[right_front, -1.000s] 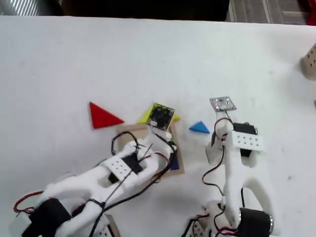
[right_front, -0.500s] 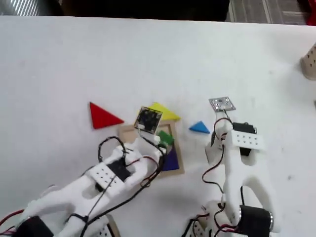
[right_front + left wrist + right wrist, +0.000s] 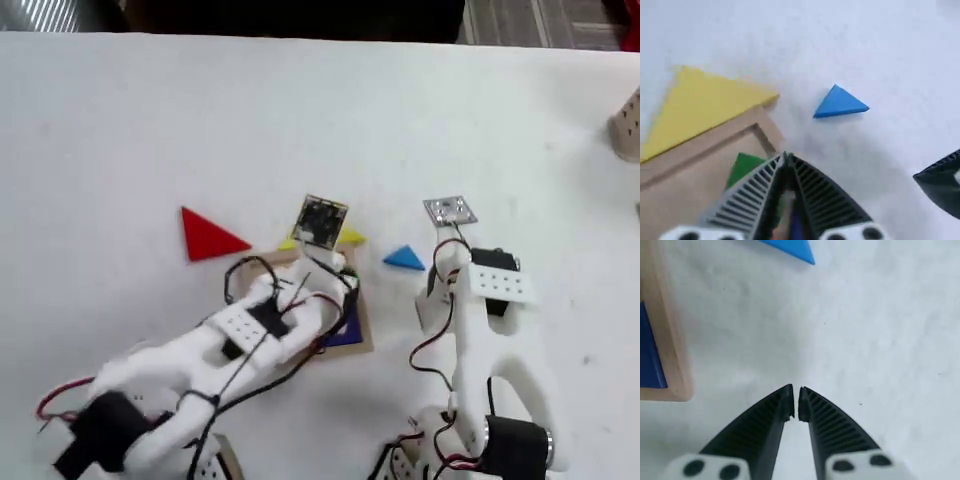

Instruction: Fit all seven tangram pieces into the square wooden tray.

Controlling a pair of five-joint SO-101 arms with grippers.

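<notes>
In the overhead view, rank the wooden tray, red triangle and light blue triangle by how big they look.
1. Wooden tray, though the left arm covers much of it.
2. Red triangle.
3. Light blue triangle, clearly the smallest.

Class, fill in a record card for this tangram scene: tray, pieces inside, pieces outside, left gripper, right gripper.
Tray: square wooden tray on the white table.
Pieces inside: green flat piece, dark blue flat piece; more may be hidden.
Pieces outside: red triangle, yellow triangle alongside the tray's rim, small light blue triangle.
Left gripper: shut, over the tray by the green piece.
Right gripper: shut, empty, over the table beside the tray.
</notes>
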